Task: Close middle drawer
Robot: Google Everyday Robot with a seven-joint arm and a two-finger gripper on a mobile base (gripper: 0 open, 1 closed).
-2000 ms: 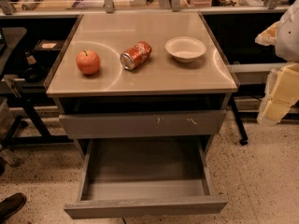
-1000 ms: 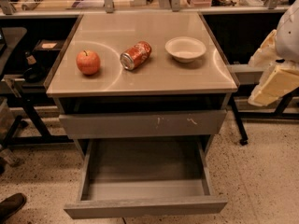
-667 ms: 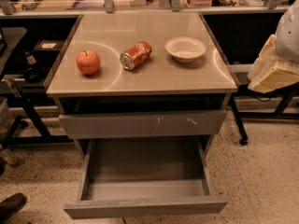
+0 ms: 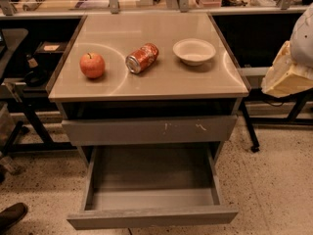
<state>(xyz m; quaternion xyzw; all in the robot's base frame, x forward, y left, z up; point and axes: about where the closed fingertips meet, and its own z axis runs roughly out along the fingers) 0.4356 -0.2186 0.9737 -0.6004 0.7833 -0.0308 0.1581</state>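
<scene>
Camera view: middle drawer point(image 4: 151, 217) wide open

It juts out, empty, below the scratched drawer front point(image 4: 149, 129). The gripper point(image 4: 286, 80) hangs at the right edge, well apart from the drawer; it is shut.

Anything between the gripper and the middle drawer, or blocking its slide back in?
Nothing visible blocks its slide. The middle drawer is pulled out with nothing in its box. The gripper hangs at the right, above it, with a black table leg and bare floor between.
</scene>
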